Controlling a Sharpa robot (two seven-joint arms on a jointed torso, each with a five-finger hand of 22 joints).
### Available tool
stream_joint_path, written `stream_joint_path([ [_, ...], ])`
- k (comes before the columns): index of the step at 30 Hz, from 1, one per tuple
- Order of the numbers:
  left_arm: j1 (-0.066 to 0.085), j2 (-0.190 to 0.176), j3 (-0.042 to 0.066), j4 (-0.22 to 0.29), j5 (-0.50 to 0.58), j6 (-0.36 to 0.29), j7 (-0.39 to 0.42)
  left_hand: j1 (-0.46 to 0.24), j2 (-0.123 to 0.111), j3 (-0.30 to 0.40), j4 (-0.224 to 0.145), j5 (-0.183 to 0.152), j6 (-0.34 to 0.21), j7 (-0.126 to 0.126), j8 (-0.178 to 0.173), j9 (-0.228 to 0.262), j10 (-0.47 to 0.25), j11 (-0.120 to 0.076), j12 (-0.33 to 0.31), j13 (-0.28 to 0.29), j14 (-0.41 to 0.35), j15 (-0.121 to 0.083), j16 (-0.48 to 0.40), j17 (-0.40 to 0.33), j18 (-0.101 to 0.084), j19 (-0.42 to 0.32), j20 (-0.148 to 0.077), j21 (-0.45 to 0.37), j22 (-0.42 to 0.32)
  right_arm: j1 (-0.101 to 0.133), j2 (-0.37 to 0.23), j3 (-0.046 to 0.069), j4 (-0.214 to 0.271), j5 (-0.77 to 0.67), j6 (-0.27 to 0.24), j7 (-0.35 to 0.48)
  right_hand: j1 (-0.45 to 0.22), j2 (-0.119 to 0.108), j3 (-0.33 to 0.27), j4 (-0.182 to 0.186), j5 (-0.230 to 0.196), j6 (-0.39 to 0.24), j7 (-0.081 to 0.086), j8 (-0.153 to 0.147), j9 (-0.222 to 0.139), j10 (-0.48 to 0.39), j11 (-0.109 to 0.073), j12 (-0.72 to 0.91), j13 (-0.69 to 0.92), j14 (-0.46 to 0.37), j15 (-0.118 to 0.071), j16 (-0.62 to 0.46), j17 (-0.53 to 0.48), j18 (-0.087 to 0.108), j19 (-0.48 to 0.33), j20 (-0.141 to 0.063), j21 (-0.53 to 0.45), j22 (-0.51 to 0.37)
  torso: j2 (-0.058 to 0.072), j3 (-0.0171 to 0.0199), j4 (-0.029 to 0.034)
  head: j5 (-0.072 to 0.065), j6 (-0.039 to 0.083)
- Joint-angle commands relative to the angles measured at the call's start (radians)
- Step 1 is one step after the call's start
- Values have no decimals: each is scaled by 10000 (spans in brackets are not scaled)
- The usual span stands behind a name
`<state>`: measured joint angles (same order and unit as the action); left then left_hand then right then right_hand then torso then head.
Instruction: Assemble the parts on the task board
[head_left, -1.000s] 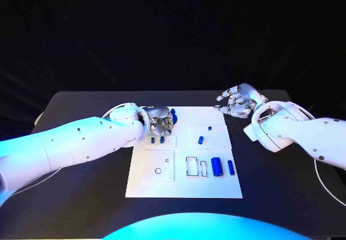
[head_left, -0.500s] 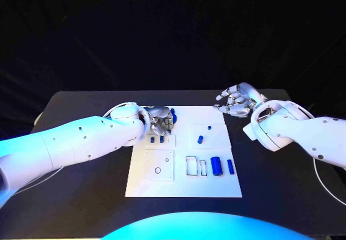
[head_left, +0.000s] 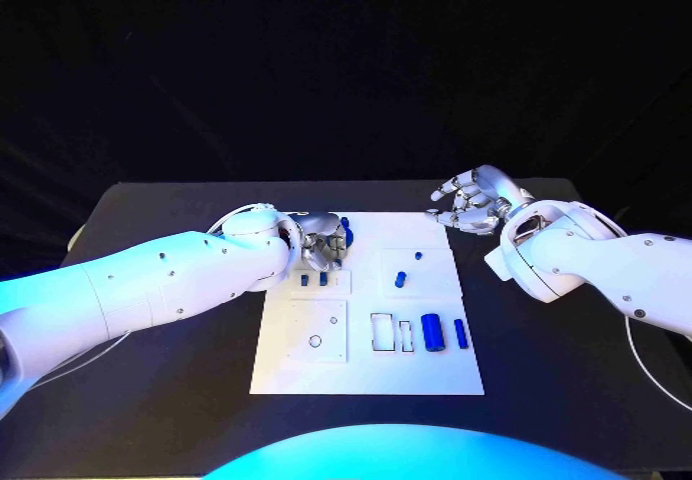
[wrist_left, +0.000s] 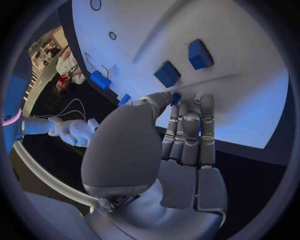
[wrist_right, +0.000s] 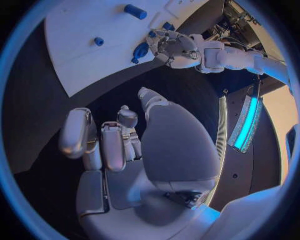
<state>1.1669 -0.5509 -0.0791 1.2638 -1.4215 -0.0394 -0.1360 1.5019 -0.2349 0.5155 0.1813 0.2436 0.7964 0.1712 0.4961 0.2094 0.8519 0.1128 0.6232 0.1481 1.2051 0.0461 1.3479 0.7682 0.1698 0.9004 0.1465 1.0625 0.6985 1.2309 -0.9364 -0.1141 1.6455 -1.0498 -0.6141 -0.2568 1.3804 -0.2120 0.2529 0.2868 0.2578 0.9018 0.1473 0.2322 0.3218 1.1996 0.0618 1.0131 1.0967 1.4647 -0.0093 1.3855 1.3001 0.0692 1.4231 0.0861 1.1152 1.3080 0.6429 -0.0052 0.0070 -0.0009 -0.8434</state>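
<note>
A: Item one, board (head_left: 433, 375). Status?

B: White plate, table centre. Loose blue parts lie at its 4 o'clock: a thick cylinder (head_left: 431, 331) and a thin rod (head_left: 462, 334), both flat beside an open slot (head_left: 384, 333). Judged not yet placed.

A: Item two, seated parts?

B: Two small blocks (head_left: 315, 280) at 10 o'clock, which look to stand in their panel; the left wrist view shows them (wrist_left: 183, 64) just past the fingertips. Two small pieces (head_left: 408, 270) near 1 o'clock; seated or loose, cannot tell.

A: Item three, left hand (head_left: 323, 241).

B: At the board's 11 o'clock corner, fingers (wrist_left: 189, 131) curled together, thumb folded across. A blue part (head_left: 345, 232) shows at their tips; probably pinched there, though the contact itself is hidden.

A: Item four, right hand (head_left: 473, 200).

B: Off the board at 1 o'clock, over bare table (head_left: 159, 215). Fingers (wrist_right: 94, 137) half-bent and apart, nothing in them.

A: Progress overall?

B: Partly done, by my reading. At least two loose parts and the empty slot remain, and holes (head_left: 316, 341) at 7 o'clock stand unfilled.
</note>
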Motion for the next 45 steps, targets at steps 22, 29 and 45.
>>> stream_joint_path([
  [22, -25, 43, -19, -46, 111, -297, 92, -166, 385, 660, -921, -197, 1268, -224, -247, 84, 1384, -306, -412, -146, 1073, -317, 608, 1174, 39, 552, -275, 1005, 934, -4, -9, 2, 47, -62, 37, 76, -30, -50, 72, 27, 69, -49, -10, 79, 15, -34, -24, -46, -17, 389, -79, -20, 46, 173, -10, -3, 26, 166, -13, 0, 5, -37, 7],
  [29, -28, -168, 55, 195, 542, -589, 216, -331, 388, 668, -935, -196, 1380, -231, -309, 114, 1517, -316, -554, -174, 1137, -322, 616, 1181, 23, 625, -278, 1057, 1009, -4, -13, 2, 45, -63, 34, 69, -30, -50, 72, 27, 69, -49, -10, 79, 15, -34, -24, -46, -17, 389, -79, -20, 46, 173, -10, -3, 26, 166, -11, 0, 3, -30, 53],
  [45, 23, -1258, 623, 1088, 1831, -162, 187, -449, 372, 671, -960, -186, 1443, -254, -370, 139, 1600, -329, -683, -199, 1147, -327, 600, 1139, 35, 592, -291, 1024, 955, -4, -90, 2, 62, -84, 39, 30, -30, -50, 72, 27, 69, -49, -10, 79, 15, -34, -24, -46, -17, 389, -79, -20, 46, 173, -10, -3, 26, 166, -21, 13, 29, -12, 51],
])
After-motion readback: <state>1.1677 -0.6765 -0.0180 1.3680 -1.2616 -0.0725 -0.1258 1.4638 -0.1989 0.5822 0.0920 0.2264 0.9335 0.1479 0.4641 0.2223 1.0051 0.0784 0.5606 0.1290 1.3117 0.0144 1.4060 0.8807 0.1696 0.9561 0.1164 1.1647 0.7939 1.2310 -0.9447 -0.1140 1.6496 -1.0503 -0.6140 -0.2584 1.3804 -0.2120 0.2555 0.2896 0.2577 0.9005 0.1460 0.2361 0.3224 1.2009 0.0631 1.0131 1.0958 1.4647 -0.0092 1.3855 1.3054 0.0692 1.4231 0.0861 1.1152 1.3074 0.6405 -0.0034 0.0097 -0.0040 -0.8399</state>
